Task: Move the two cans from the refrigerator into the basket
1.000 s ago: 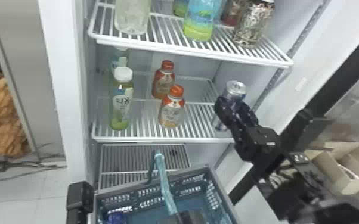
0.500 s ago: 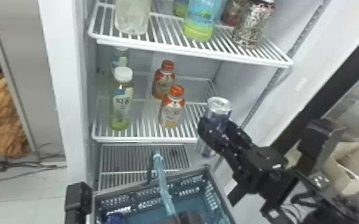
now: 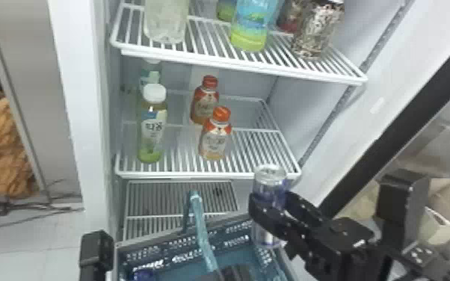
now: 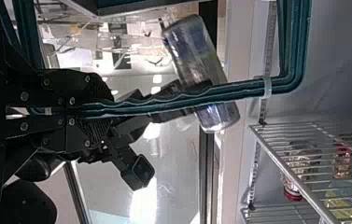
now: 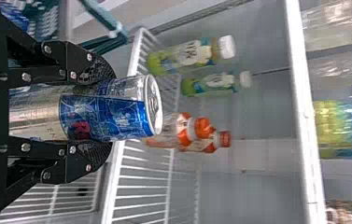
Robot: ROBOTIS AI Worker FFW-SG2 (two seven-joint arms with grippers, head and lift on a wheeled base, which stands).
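Note:
My right gripper (image 3: 271, 209) holds a blue and silver can (image 3: 271, 183) upright, just in front of the middle shelf and above the basket's back right corner. In the right wrist view, the two fingers of the right gripper (image 5: 102, 112) press on the sides of the can (image 5: 110, 109). The teal basket (image 3: 183, 239) has a blue item (image 3: 144, 275), probably a can, at its left. My left gripper (image 3: 235, 273) is at the bottom edge by the basket's handle (image 3: 206, 243). Seen from the left wrist, the left gripper (image 4: 100, 111) is shut on that handle (image 4: 229, 88).
On the refrigerator's middle shelf (image 3: 205, 174) stand two orange-capped bottles (image 3: 215, 136) and green bottles (image 3: 152, 129). More drinks stand on the upper shelf (image 3: 235, 64). The right side wall (image 3: 310, 108) and the open door's dark edge (image 3: 396, 127) flank my right arm.
The can has come off the middle shelf in my right gripper, moving left, forward out of the refrigerator and lower, to the basket's back right corner. The basket and its handle have barely moved.

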